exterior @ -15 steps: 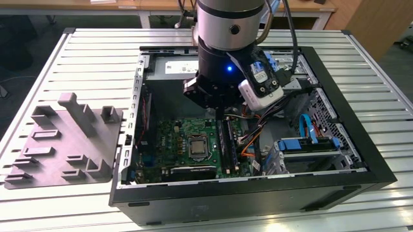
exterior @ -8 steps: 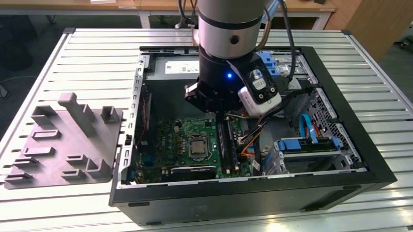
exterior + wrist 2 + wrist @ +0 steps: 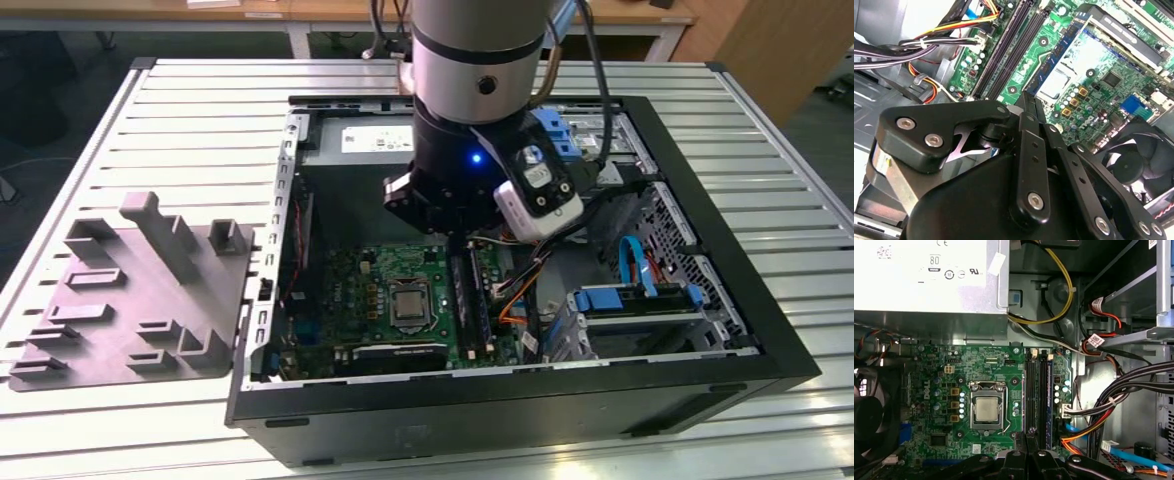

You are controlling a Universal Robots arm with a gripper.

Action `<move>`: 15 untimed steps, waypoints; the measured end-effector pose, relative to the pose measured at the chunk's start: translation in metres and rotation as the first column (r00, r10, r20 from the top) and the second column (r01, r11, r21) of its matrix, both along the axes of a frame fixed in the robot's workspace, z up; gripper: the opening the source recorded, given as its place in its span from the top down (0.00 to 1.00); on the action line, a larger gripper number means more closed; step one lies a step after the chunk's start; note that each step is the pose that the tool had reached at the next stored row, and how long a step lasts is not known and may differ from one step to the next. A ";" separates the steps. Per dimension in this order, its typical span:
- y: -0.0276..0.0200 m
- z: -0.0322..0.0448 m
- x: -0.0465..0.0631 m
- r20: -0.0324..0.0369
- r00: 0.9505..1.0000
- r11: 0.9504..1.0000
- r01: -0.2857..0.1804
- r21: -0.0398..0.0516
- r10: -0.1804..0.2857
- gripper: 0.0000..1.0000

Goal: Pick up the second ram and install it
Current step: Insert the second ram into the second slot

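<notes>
My gripper (image 3: 459, 243) reaches down into the open computer case (image 3: 534, 390), over the green motherboard (image 3: 374, 290). In both wrist views its black fingers (image 3: 1015, 456) are closed together, and a long thin dark-blue memory stick sticks out from between them. The gripper (image 3: 1026, 437) hovers at one end of the two long black slot rails (image 3: 1030, 390) beside the processor socket (image 3: 986, 409). A dark-blue strip (image 3: 1048, 390) stands edge-up in the rail nearer the cables. It is not the second ram. The gripper (image 3: 1026, 98) is close above the board (image 3: 1094, 90).
A grey power-supply box (image 3: 929, 280) lies past the far end of the rails. Bundled cables (image 3: 1124, 385) run close beside the slots, and a black fan (image 3: 869, 410) sits on the other side. A grey moulded holder (image 3: 134, 290) rests on the slatted table at the exterior view's left.
</notes>
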State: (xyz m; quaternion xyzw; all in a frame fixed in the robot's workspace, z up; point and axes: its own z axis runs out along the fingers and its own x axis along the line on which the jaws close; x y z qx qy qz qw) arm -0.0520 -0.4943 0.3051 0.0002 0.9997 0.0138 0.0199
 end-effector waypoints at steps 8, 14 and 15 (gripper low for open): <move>0.0000 -0.0079 0.006 0.000 1.000 1.000 0.001 0.000 -0.001 0.89; 0.0000 -0.0171 0.008 0.000 1.000 1.000 0.002 0.000 -0.002 0.89; 0.0000 -0.0182 0.009 0.000 1.000 1.000 0.002 0.000 -0.002 0.89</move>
